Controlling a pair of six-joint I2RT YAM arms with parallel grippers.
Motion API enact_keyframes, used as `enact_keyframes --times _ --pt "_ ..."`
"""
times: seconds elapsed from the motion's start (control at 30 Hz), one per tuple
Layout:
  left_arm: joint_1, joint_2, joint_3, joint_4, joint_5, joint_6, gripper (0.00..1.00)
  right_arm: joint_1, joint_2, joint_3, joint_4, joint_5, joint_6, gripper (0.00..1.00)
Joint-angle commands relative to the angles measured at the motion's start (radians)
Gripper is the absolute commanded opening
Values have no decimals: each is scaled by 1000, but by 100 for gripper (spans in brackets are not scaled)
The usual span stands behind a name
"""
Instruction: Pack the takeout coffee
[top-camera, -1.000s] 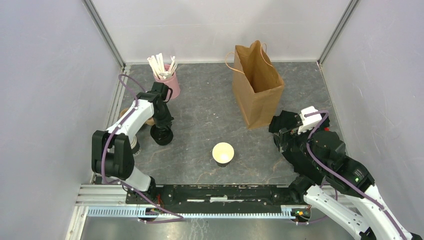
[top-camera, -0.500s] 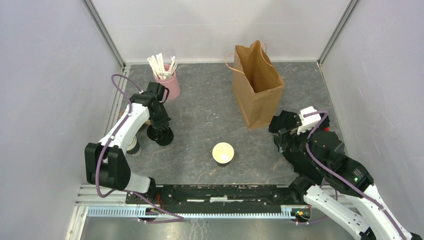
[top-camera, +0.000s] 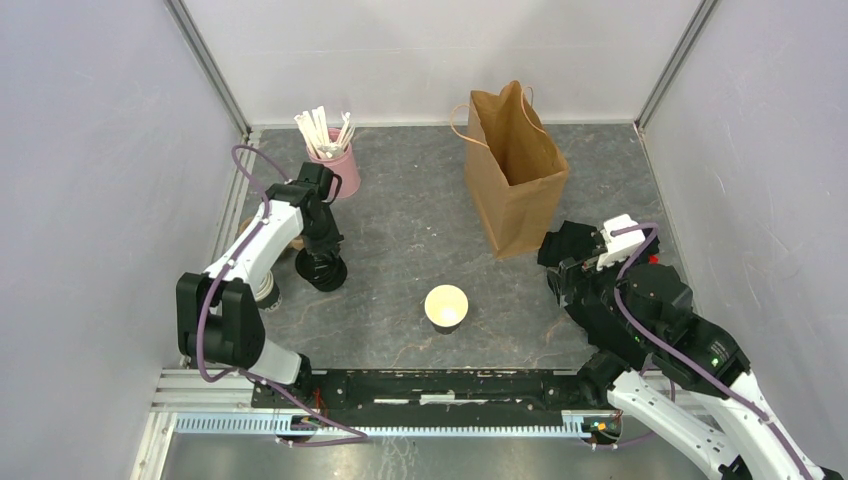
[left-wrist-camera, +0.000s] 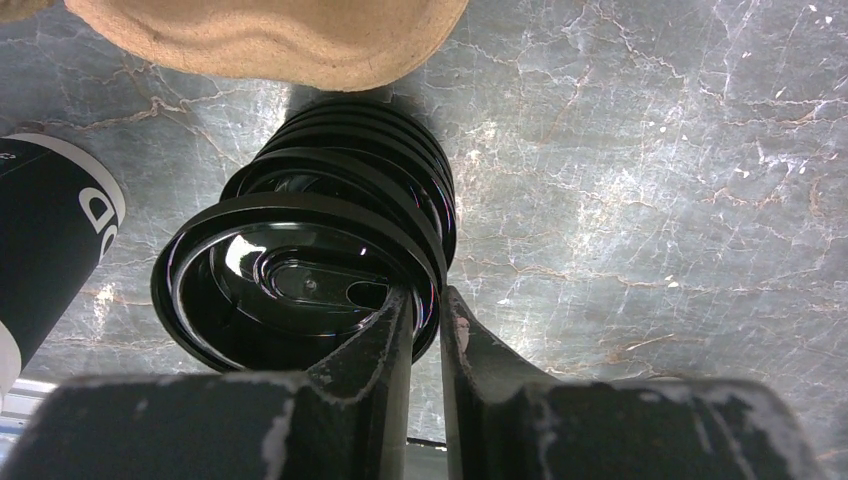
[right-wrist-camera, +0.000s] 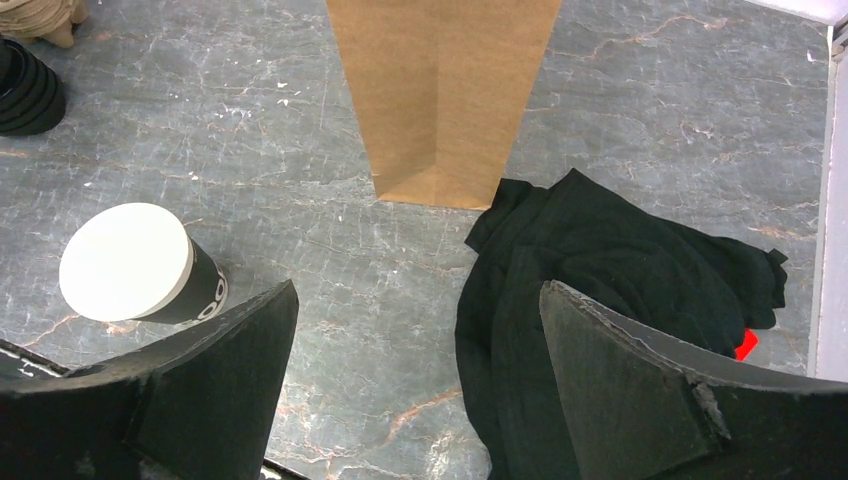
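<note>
Capping step — gripping top lid (left-wrist-camera: 290, 280) of stack (left-wrist-camera: 420, 170) in left jaws, right jaws open. Next: let lids settle back on stack, grip again.

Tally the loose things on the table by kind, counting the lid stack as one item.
Dark paper cups: 2
Stack of black lids: 1
Brown paper bag: 1
Pink cup of sticks: 1
Black cloth: 1
Tan pulp piece: 1
Total: 7
</note>
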Motion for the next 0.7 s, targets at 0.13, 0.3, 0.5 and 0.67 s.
enact_keyframes --times 0.13,0.3,0.5,0.67 --pt "7 -7 30 17 -5 51 24 5 -16 4 22 15 19 98" --pt "7 -5 35 15 -1 57 19 5 -13 2 25 15 17 98" --pt "7 8 34 15 -4 63 33 5 -16 -3 26 12 16 98" --pt "7 24 35 18 -15 69 39 4 -14 -3 27 14 11 98"
